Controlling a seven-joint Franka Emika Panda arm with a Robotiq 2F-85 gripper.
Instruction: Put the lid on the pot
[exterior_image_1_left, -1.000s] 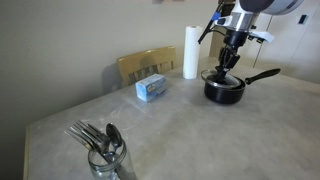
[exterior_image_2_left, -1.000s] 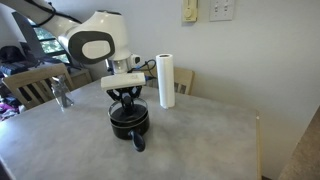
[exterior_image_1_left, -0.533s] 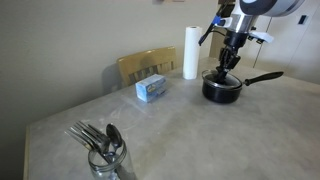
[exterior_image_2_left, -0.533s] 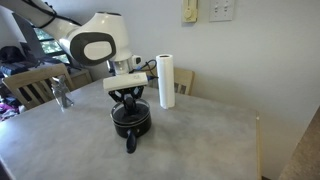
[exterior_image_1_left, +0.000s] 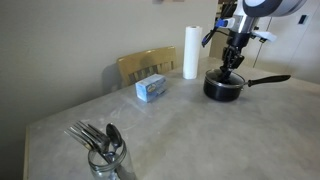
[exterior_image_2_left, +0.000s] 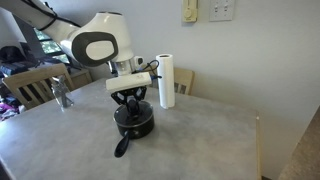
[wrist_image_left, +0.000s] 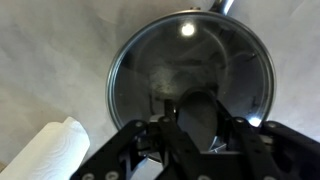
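Note:
The black pot (exterior_image_1_left: 224, 90) stands on the table at the far side, its long handle (exterior_image_1_left: 268, 80) pointing sideways; it also shows in an exterior view (exterior_image_2_left: 135, 124) with the handle (exterior_image_2_left: 122, 147) pointing toward the front. The glass lid (wrist_image_left: 150, 70) with a metal rim lies on the pot. My gripper (exterior_image_1_left: 231, 68) stands straight above it (exterior_image_2_left: 132, 104) and is shut on the lid's black knob (wrist_image_left: 200, 112). The pot's inside is hidden under the lid.
A white paper towel roll (exterior_image_1_left: 190, 52) (exterior_image_2_left: 166, 80) (wrist_image_left: 55, 150) stands just behind the pot. A blue box (exterior_image_1_left: 152, 88) lies in front of a wooden chair (exterior_image_1_left: 145, 65). A glass with cutlery (exterior_image_1_left: 105, 152) stands near the front edge.
The pot has turned under my gripper: its handle has swung round to one side. The gripper has stayed shut on the knob over the pot.

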